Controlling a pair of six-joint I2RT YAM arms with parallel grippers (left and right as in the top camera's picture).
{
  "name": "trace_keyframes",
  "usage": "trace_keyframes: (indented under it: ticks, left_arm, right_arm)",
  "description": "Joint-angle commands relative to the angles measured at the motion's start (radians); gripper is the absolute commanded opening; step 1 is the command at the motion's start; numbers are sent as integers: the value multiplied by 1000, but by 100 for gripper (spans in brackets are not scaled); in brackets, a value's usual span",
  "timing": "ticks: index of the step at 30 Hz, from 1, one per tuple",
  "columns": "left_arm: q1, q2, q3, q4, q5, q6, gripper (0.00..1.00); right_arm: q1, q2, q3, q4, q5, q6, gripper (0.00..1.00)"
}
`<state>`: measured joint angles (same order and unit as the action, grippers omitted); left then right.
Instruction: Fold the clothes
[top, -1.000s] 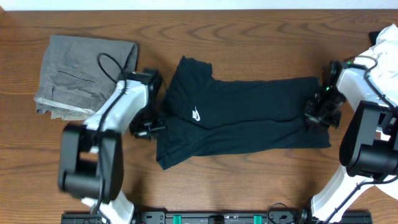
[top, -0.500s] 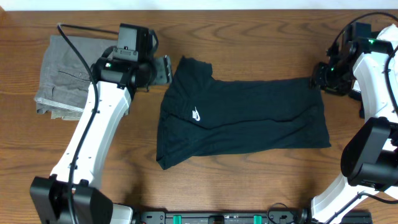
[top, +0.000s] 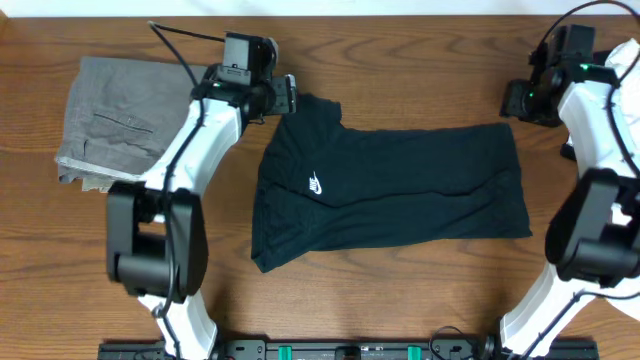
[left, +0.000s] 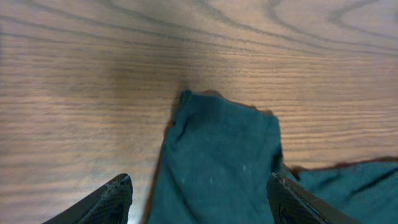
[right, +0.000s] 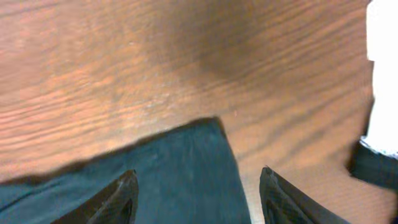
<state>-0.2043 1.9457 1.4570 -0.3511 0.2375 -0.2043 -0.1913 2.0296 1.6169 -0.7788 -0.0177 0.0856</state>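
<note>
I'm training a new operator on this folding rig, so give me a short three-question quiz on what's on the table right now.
1. True or false: the grey trousers lie on the black T-shirt.
2. The open jaws of the left gripper straddle: A) a T-shirt corner; B) the trousers; C) a towel.
3. Fill in: on the right gripper the jaws stand ____.
Key: 1 false; 2 A; 3 open.
</note>
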Motion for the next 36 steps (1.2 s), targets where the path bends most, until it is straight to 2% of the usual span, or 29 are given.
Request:
trace_keyframes:
  ticks: [1,10,13,17,19,32,36]
  left_arm:
    - [-3,38,8,26,17,17,71]
    - [-5,74,8,32,14,44,71]
    - [-5,74,8,32,13,55,71]
    - [-5,74,8,33,13,55,71]
    - [-5,74,8,36,13,55,71]
    - [-19,77,5,66,13,126,70]
    - [-24,102,5,92,-58,126,71]
  right_arm:
    - [6,67,11,18,18,-15,60]
    - [6,224,11,47,17,-69,59]
    - [6,253,11,45,17,-84,43]
    - [6,264,11,35,17,-84,11]
    - [6,264,11,31,17,-84,5]
    - [8,264,11,27,17,-83,10]
    - [8,264,11,26,17,-83,10]
